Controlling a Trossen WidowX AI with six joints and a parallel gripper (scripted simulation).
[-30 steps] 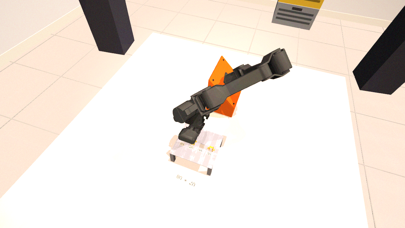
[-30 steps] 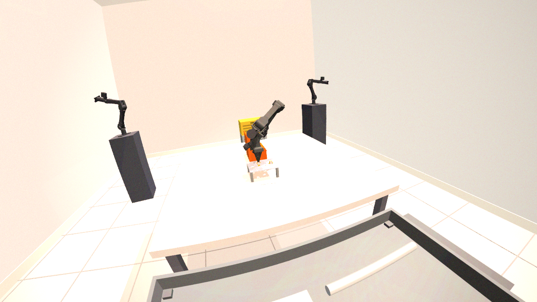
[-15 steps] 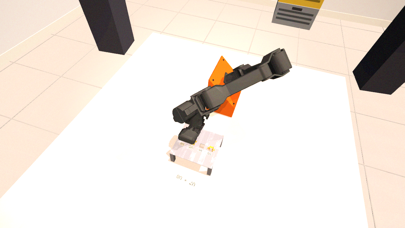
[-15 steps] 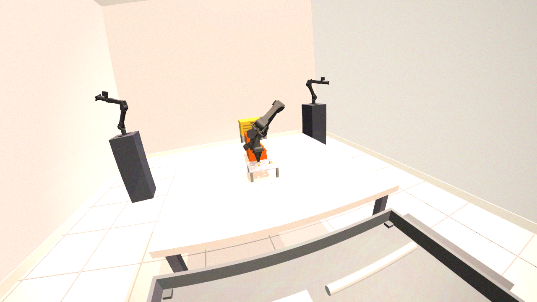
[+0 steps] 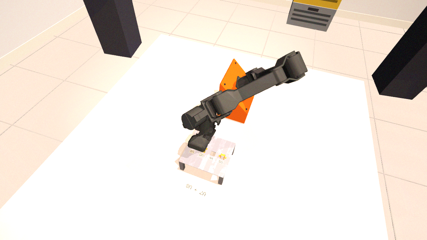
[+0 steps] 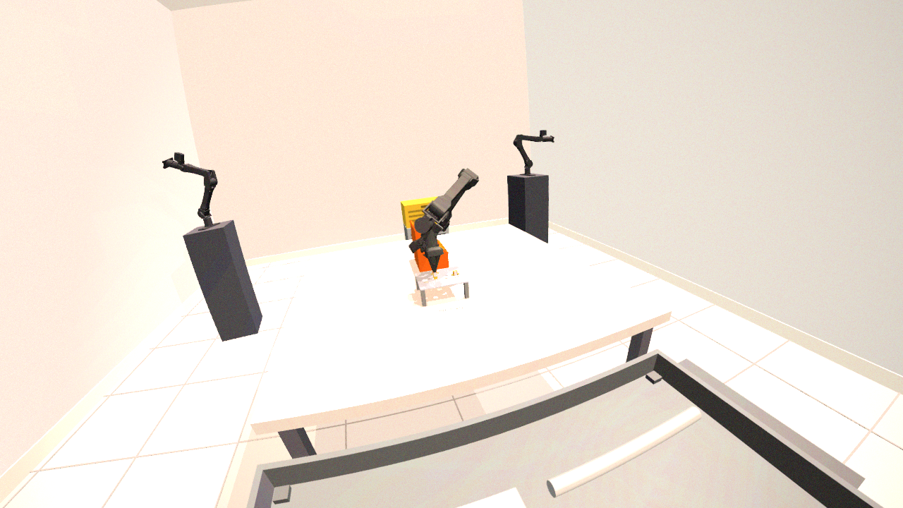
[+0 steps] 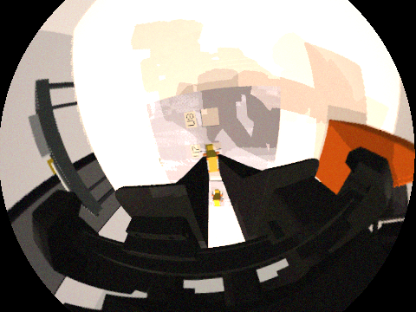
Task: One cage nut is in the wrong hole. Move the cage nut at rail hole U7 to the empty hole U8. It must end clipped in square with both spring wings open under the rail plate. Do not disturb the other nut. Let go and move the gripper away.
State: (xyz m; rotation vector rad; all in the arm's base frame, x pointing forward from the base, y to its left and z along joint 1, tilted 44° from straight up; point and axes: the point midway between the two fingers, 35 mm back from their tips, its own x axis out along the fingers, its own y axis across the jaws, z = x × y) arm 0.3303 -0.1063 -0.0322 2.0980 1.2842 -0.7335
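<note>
Matte black all over, the arm (image 5: 259, 86) (image 6: 449, 197). Long, flat-sided links; thick, rounded joints; a blunt, faceted cylinder (image 5: 192, 118) near the wrist. Black fingers, broad-backed, tapering to narrow tips. Pale patches on the dark gripper body (image 7: 173, 262).

The black arm (image 5: 256, 86) reached across an orange block (image 5: 233, 80) to the rail plate (image 5: 205, 165), its wrist end covering part of the U8–U7 side. A yellow nut (image 5: 222, 156) sat at U5; hole U6 (image 5: 213, 153) was empty beside it.
</note>
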